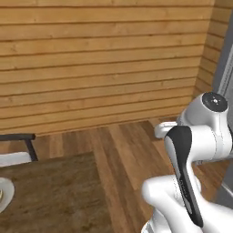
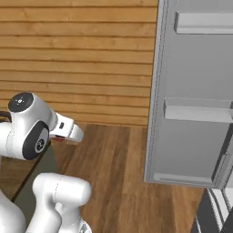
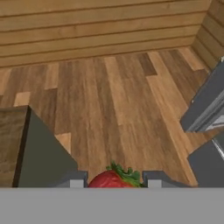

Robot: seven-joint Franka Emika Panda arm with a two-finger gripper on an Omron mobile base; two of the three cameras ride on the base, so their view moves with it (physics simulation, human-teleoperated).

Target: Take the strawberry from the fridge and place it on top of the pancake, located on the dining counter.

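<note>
At the hand view's bottom centre, the end effector (image 3: 112,180) grips the strawberry (image 3: 110,180), leafy green top pointing upper right; long axis unclear.

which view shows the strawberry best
The hand view: the strawberry sits red with green leaves between the two fingertips of the tool, above the wood floor. In the right base view there is just a faint red speck under the wrist, too small to be sure of. The left base view gives the arm's back instead.
</note>
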